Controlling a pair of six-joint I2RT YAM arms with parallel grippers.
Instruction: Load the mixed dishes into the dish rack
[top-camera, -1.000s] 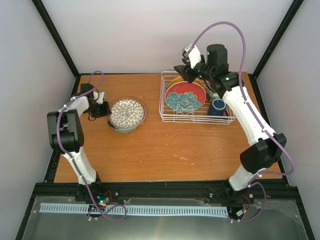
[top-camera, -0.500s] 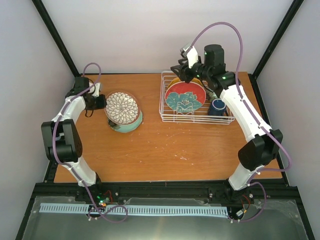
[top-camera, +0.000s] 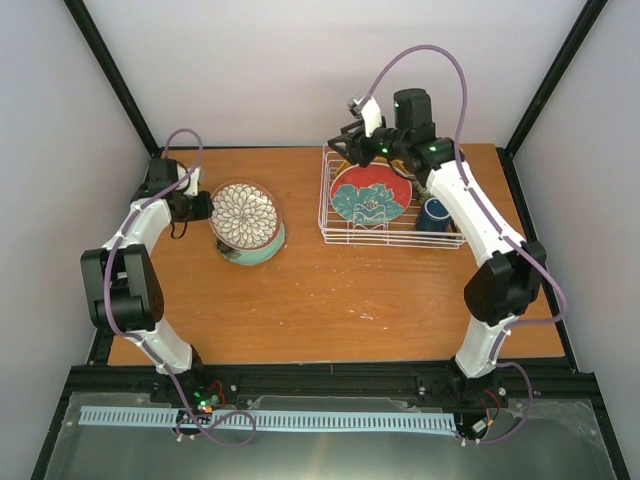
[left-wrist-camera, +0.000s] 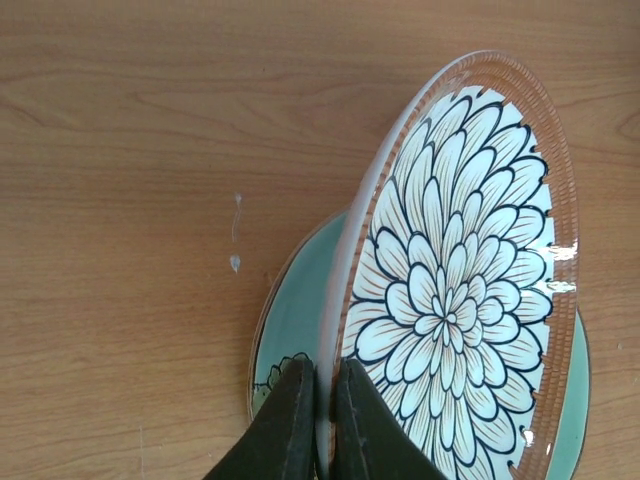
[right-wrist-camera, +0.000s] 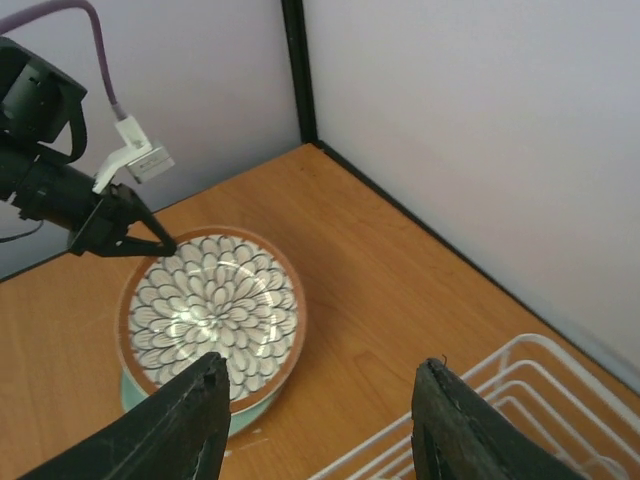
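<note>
— What did the left fingers (left-wrist-camera: 300, 425) hold?
— The white plate (left-wrist-camera: 450, 300), pinched by its rim and tilted just beyond them, over the teal bowl (left-wrist-camera: 290, 320).
— And the right fingers (top-camera: 349, 143)?
— Partly spread, empty, with the rack (top-camera: 325, 200) below them.

White floral plate (left-wrist-camera: 450, 300), brown-rimmed; bowl (left-wrist-camera: 300, 320) apparently pale teal
</note>
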